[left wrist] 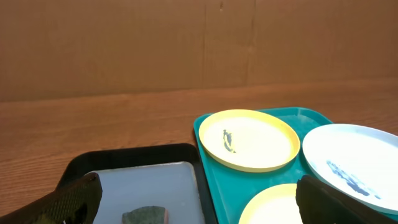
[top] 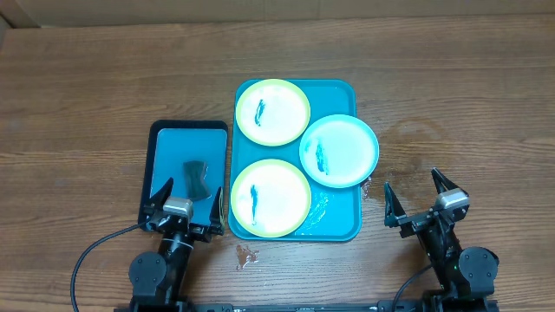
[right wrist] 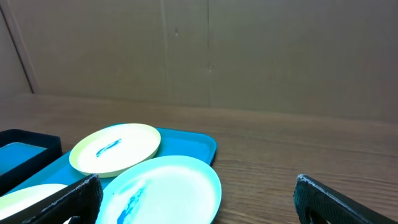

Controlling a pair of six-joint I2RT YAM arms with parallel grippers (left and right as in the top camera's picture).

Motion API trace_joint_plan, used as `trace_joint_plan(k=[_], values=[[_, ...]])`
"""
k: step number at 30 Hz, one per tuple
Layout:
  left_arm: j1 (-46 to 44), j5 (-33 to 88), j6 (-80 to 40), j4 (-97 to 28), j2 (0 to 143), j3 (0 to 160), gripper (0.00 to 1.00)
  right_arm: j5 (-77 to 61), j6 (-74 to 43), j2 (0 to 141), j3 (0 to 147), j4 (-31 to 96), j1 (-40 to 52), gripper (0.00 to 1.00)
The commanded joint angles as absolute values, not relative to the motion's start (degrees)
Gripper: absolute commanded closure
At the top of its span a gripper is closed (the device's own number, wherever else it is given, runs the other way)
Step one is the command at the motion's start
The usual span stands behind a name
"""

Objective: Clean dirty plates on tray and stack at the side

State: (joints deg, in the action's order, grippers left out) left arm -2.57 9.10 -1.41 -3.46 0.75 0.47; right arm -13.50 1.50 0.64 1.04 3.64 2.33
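A teal tray [top: 342,221] holds three smeared plates: a yellow-green plate [top: 272,112] at the back, another yellow-green plate [top: 270,198] at the front, and a pale blue-white plate [top: 339,150] overhanging the tray's right rim. My left gripper [top: 181,201] is open and empty, near the front of the small tray. My right gripper [top: 421,192] is open and empty over bare table right of the teal tray. The left wrist view shows the back plate [left wrist: 252,139] and pale plate [left wrist: 354,165]. The right wrist view shows the pale plate [right wrist: 163,190] and back plate [right wrist: 115,148].
A smaller dark-rimmed blue tray [top: 165,149] with a grey sponge [top: 196,178] lies left of the teal tray; the sponge also shows in the left wrist view [left wrist: 144,216]. A small wet patch [top: 246,256] sits on the wooden table near the front edge.
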Motion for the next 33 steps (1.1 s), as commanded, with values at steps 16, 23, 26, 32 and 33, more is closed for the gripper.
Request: trace_joint_plan(k=[16, 23, 26, 32, 33], values=[[-2.2, 8.5, -2.2, -3.6, 0.3, 0.3, 0.0, -13.1, 1.3, 0.2, 0.4, 3.3, 2.2, 0.01], [-2.2, 8.3, -1.4, -2.6, 0.3, 0.3, 0.0, -13.1, 1.3, 0.2, 0.4, 2.8, 2.2, 0.0], [-2.3, 8.8, -1.4, 0.5, 0.3, 0.3, 0.0, -13.1, 1.3, 0.2, 0.4, 1.8, 2.2, 0.0], [-2.3, 19.7, -4.8, 0.0, 0.3, 0.3, 0.0, -23.9, -4.2, 0.2, 0.5, 1.3, 2.2, 0.0], [-2.3, 21.6, -5.4, 1.2, 0.3, 0.3, 0.0, -26.3, -7.7, 0.2, 0.5, -0.7, 2.2, 0.01]])
